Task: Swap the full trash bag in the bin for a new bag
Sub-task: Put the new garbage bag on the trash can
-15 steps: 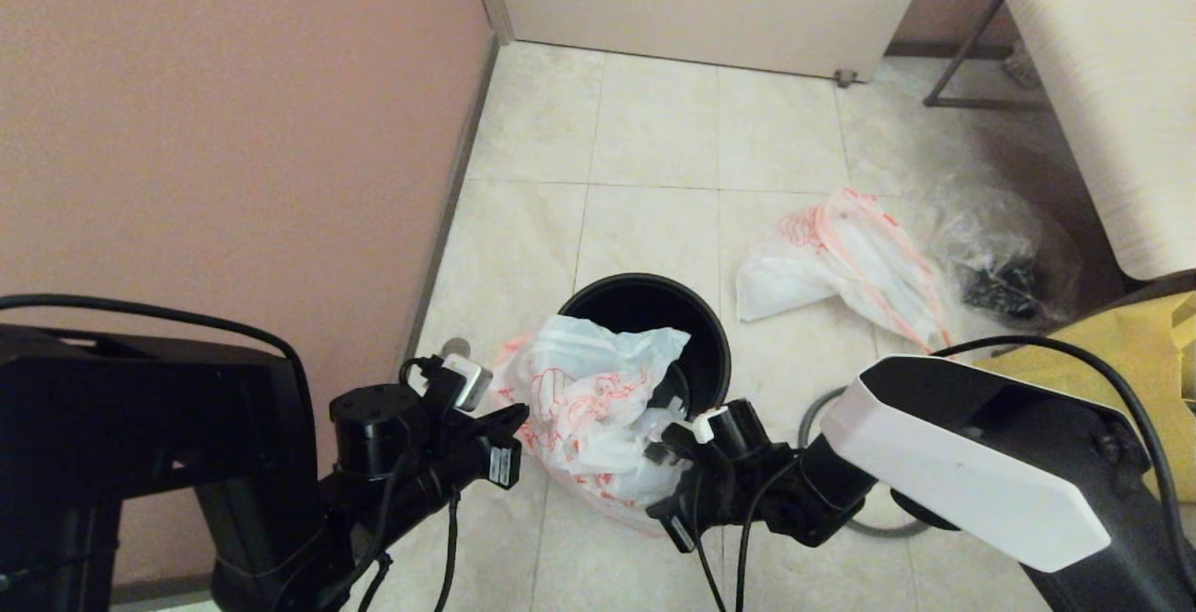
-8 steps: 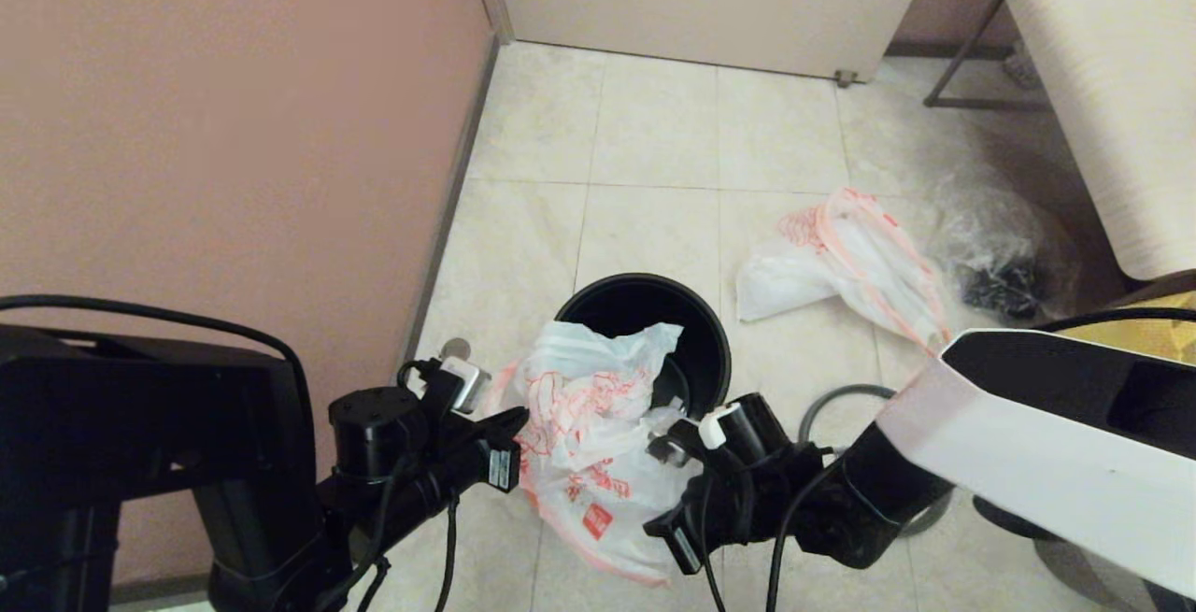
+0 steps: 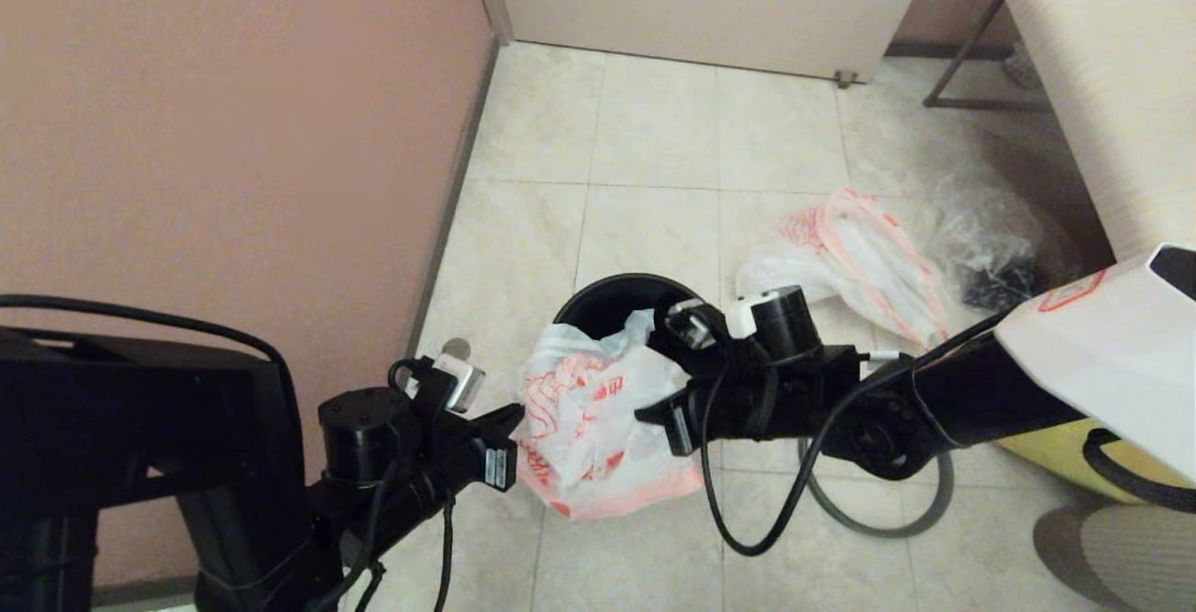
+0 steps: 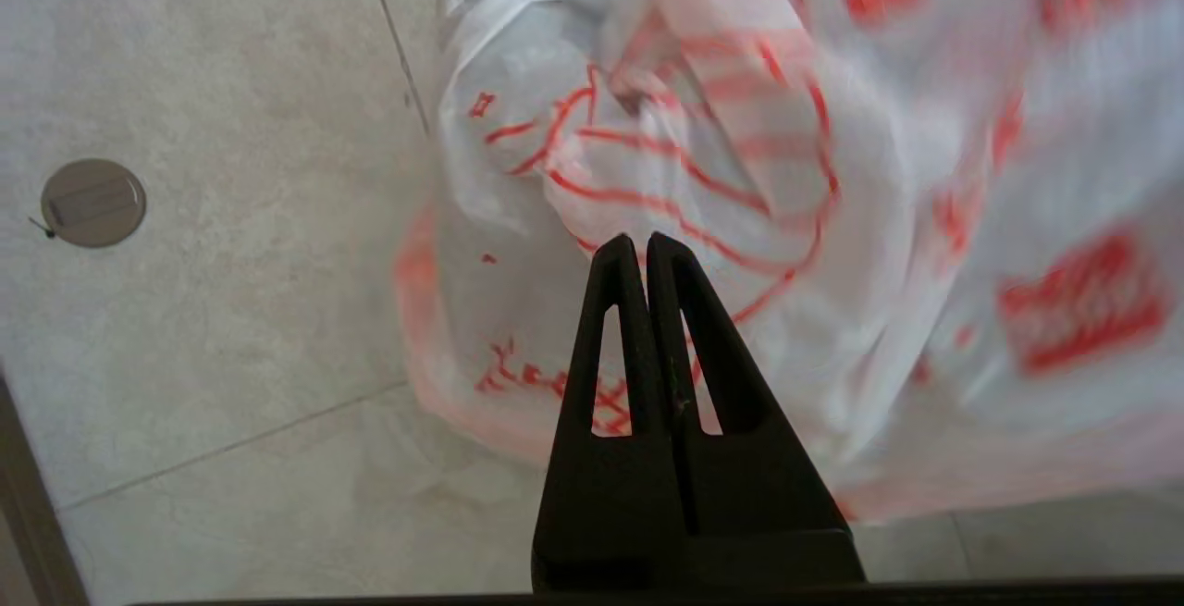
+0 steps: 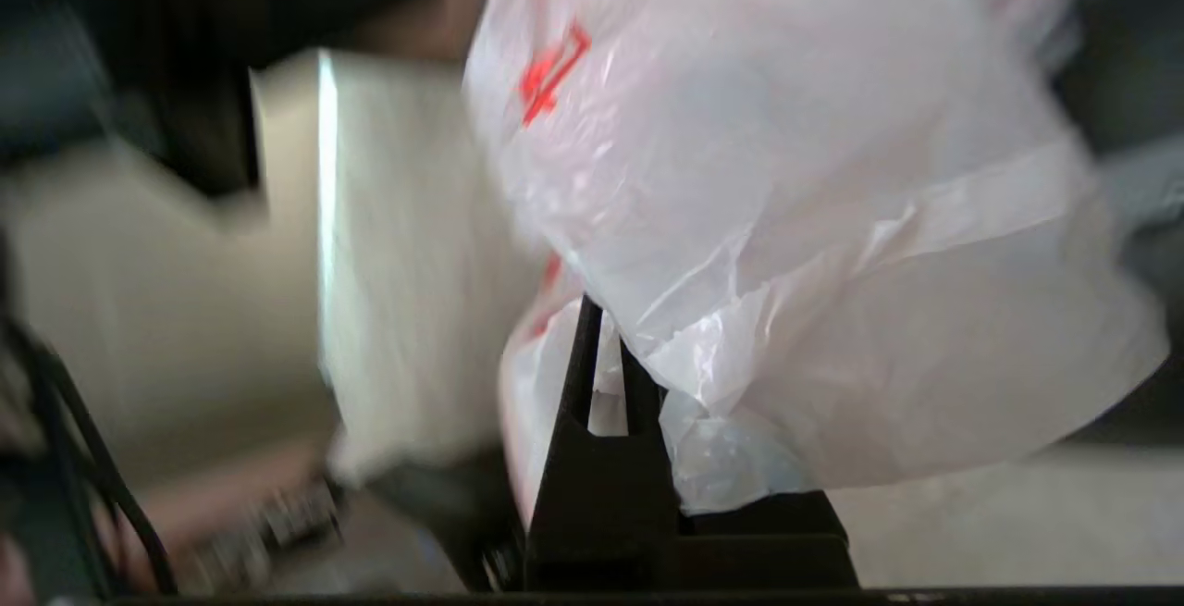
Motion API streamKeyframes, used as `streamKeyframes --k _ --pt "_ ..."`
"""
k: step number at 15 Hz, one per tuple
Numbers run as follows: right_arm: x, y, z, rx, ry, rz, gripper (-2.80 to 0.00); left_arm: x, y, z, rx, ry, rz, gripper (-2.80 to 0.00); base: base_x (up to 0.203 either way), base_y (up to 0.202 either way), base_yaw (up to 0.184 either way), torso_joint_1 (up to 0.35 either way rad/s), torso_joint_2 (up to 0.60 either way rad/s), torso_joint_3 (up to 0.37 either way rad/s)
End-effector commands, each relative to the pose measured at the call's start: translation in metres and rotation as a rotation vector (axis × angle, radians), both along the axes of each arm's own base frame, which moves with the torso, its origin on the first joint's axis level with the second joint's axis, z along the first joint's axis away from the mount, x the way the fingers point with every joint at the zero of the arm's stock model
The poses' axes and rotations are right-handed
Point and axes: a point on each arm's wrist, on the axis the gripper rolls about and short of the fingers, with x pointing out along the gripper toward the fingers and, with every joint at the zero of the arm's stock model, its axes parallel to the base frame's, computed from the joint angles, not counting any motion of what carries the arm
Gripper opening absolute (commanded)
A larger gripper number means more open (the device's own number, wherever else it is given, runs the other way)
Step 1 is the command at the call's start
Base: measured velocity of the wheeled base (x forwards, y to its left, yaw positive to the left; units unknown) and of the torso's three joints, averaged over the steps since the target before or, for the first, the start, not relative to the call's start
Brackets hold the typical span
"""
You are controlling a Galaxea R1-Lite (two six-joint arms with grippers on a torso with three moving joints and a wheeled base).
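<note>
**New bag held by both grippers at the bin mouth**

The new bag (image 3: 598, 425) hangs in the lower centre of the head view, white with orange-red print, its upper part lying over the near rim of the bin (image 3: 617, 299). The bin stands on the tiled floor (image 3: 654, 126) at centre frame, mouth open and dark inside.

The left gripper (image 3: 516, 418), lower left of centre, has its jaws pressed together on the bag's left edge; the left wrist view shows the two fingers (image 4: 638, 259) meeting on the plastic. The right gripper (image 3: 654, 416) reaches in from the right and is clamped on the bag's right side; in the right wrist view plastic bunches over its narrow jaws.

The full trash bag (image 3: 860, 257) lies on the floor right of the bin, apart from it. A grey hoop (image 3: 878, 523) lies lower right, partly under the right arm.
</note>
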Motion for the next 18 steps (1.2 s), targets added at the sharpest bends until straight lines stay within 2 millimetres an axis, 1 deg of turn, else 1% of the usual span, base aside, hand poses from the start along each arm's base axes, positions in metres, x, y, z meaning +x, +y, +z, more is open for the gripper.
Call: streamKeyframes --k 1,3,5,8,12,15,18 --pt "0.011 0.0 0.016 0.052 -0.03 -0.026 -2.8 0.0 0.0 0.003 -0.009 -0.012 0.001 -2.8 0.0 0.0 0.0 0.0 0.0 0.0" --pt "0.027 0.001 0.025 0.106 -0.026 -0.069 -2.8 -0.001 0.0 0.006 -0.018 -0.018 0.001 -2.8 0.0 0.0 0.0 0.0 0.0 0.0" --pt "0.042 -0.002 0.033 0.142 -0.012 -0.114 -2.8 -0.002 0.0 0.009 -0.024 -0.025 0.002 -2.8 0.0 0.0 0.0 0.0 0.0 0.0" --pt "0.06 -0.008 0.036 0.177 0.002 -0.203 -2.8 -0.006 -0.004 0.013 -0.035 -0.035 -0.016 -2.8 0.0 0.0 0.0 0.0 0.0 0.0" --pt "0.07 -0.009 0.026 0.164 0.032 -0.3 -2.8 -0.013 -0.009 0.023 -0.084 -0.041 -0.034 -2.8 0.0 0.0 0.0 0.0 0.0 0.0" --pt "0.08 -0.015 0.036 0.22 0.045 -0.358 -2.8 -0.017 -0.009 0.022 -0.078 -0.032 -0.042 -2.8 0.0 0.0 0.0 0.0 0.0 0.0" --pt "0.085 -0.016 0.049 0.222 0.07 -0.393 -2.8 -0.02 -0.015 0.02 -0.072 -0.025 -0.063 -2.8 0.0 0.0 0.0 0.0 0.0 0.0"
